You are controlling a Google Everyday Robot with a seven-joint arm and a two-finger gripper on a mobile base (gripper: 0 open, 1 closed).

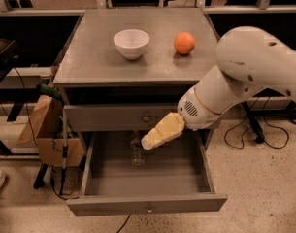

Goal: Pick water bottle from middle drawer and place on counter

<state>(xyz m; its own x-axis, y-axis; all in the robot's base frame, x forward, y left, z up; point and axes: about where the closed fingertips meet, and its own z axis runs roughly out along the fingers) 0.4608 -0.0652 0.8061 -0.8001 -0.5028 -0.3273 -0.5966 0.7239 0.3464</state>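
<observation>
The middle drawer (147, 204) is pulled open below the cabinet's upper drawer front. The water bottle (136, 152) lies inside it toward the back, clear and ribbed, pointing front to back. My gripper (150, 140) hangs over the drawer's back part, just right of and above the bottle's far end, on the white arm that reaches in from the right. The counter (99, 62) is the grey cabinet top above.
A white bowl (131, 43) and an orange (184, 43) sit on the counter. A brown cardboard box (41, 123) and a stick-like tool (64, 144) stand left of the cabinet. Cables lie on the floor at the right.
</observation>
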